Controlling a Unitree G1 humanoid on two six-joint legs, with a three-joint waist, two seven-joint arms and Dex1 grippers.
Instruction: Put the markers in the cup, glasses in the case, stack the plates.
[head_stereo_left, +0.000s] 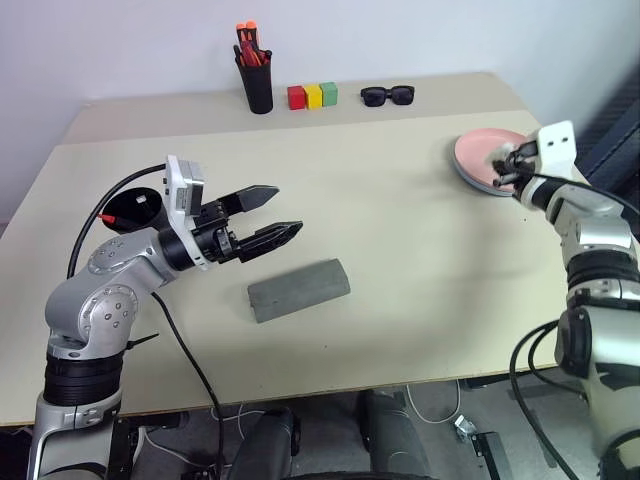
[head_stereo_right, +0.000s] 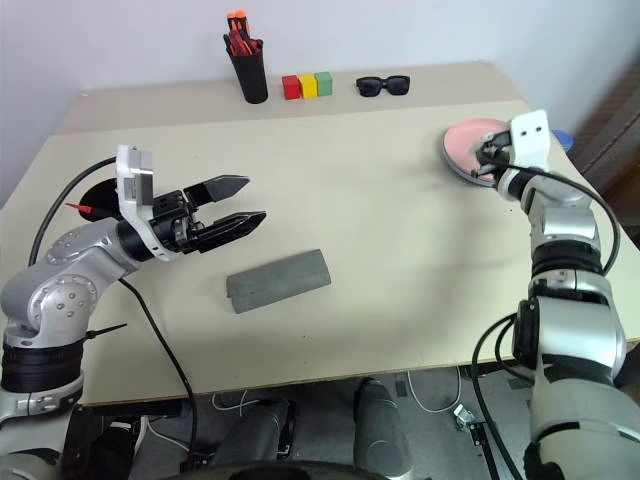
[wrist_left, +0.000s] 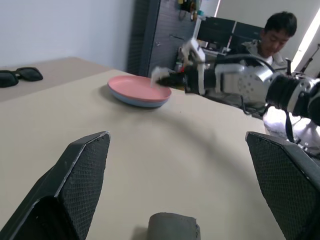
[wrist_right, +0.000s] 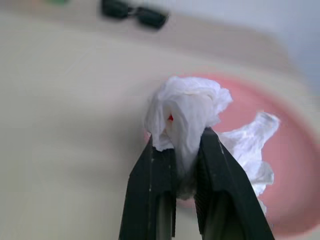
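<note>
Crumpled white tissue (wrist_right: 187, 117) pinched by R gripper (wrist_right: 186, 145)

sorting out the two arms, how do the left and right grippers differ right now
The left gripper is open and empty above the closed grey case; the right gripper is shut on a crumpled white tissue over the pink plate. Both have black fingers.
</note>
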